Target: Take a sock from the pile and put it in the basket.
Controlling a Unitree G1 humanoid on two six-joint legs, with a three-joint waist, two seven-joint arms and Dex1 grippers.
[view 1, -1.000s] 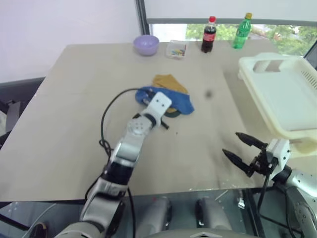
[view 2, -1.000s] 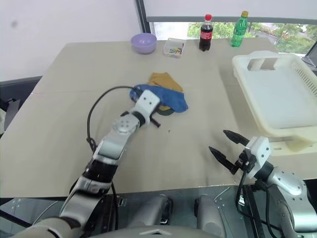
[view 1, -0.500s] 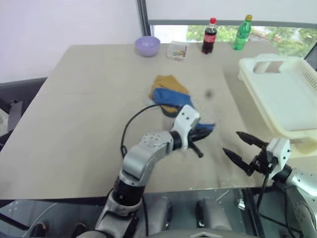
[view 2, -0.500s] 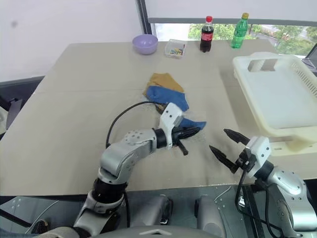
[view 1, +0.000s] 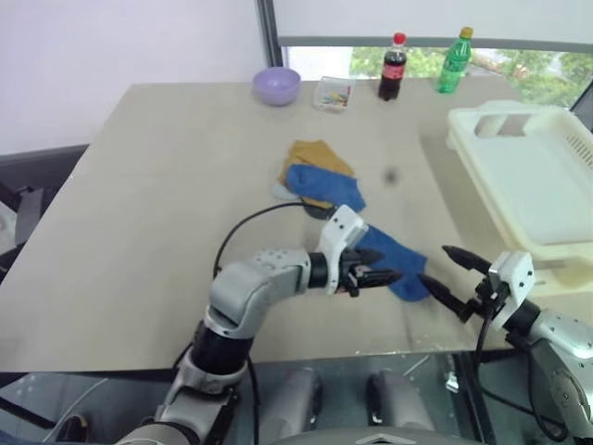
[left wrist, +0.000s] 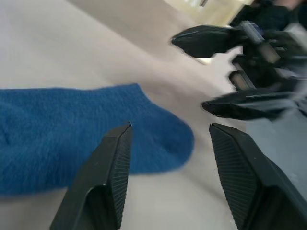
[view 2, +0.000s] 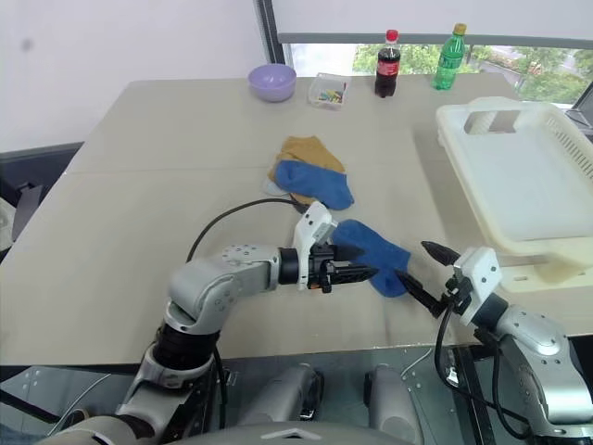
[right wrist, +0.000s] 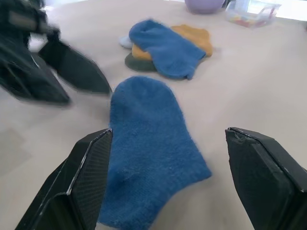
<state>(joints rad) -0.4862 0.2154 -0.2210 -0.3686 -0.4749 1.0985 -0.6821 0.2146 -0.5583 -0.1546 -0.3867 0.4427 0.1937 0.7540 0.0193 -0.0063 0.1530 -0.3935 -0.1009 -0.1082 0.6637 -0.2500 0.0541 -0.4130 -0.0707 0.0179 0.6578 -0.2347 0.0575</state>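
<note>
Head stereo overhead — wrist cameras close

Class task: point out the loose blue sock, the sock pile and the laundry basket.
loose blue sock (view 2: 371, 248), right eye view, middle of the sock.
sock pile (view 2: 306, 174), right eye view, the blue sock on top.
laundry basket (view 2: 505, 116), right eye view, far rim by the handle cutout.

We see a blue sock (view 2: 372, 246) lying flat on the desk (view 2: 139, 167), apart from the pile (view 2: 306, 178). Our left gripper (view 2: 357, 273) points across at its near edge, jaws parted. Our right gripper (view 2: 424, 271) faces it from the other side, jaws wide. The basket (view 2: 519, 176) sits at the desk's right edge.
</note>
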